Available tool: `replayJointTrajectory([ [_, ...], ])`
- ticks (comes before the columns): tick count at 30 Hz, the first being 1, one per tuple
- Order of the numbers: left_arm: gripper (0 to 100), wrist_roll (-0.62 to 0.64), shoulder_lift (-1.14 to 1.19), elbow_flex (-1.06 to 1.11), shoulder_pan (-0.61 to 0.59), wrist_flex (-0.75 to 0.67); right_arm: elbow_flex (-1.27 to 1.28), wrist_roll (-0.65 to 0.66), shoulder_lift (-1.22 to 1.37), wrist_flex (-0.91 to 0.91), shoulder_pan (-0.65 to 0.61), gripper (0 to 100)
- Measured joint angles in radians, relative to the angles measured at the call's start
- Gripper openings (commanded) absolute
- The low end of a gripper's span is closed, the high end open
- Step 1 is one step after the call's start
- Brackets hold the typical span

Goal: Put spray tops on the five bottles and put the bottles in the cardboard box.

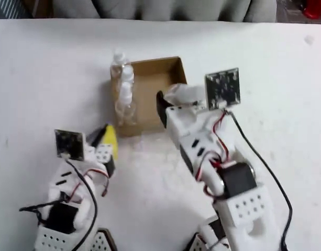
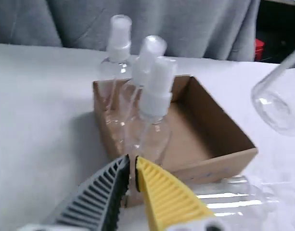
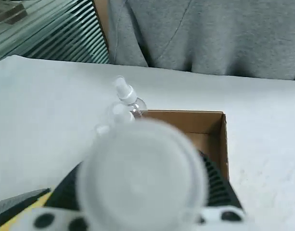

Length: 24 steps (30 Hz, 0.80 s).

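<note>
One white tabletop (image 1: 45, 68) carries everything, and two arms stand at its near edge: the left arm (image 1: 66, 204) and the right arm (image 1: 228, 183). One open cardboard box (image 1: 150, 97) sits in the middle of the tabletop, just ahead of both arms. Five clear bottles can be counted. Three upright bottles (image 1: 123, 89) stand in a row along one side wall of the box, the side nearer the left arm, and each wears a white spray top (image 2: 120, 31), so three tops are seen fitted there. A fourth bottle (image 1: 184, 94) is clamped in the right pincer (image 1: 173, 99) and held in the air above the opposite side of the box. Its white top faces that arm's wrist camera, with the dark fingers (image 3: 217, 185) showing on either side of it. A fifth bottle (image 2: 234, 195) lies on its side on the tabletop, just outside the box's near wall and right beside the left pincer (image 2: 132, 163). That pincer has its grey and yellow fingers (image 2: 161, 192) drawn together with nothing between them, and its tips rest just short of the box's near corner, pointing at the closest of the three standing bottles.
</note>
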Motion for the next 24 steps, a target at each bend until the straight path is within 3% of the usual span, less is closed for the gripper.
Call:
replayJointTrajectory([
  [8,2,0.0,0.0,0.051,-0.169,0.068,0.029,0.054,0.235,-0.209,0.089,1.8],
  [13,2,0.0,-0.006,0.124,-0.238,-0.031,0.029,0.103,0.402,-0.327,0.097,1.8],
  [24,2,0.0,0.0,0.124,-0.267,-0.051,0.029,0.118,0.68,-0.649,0.097,1.8],
])
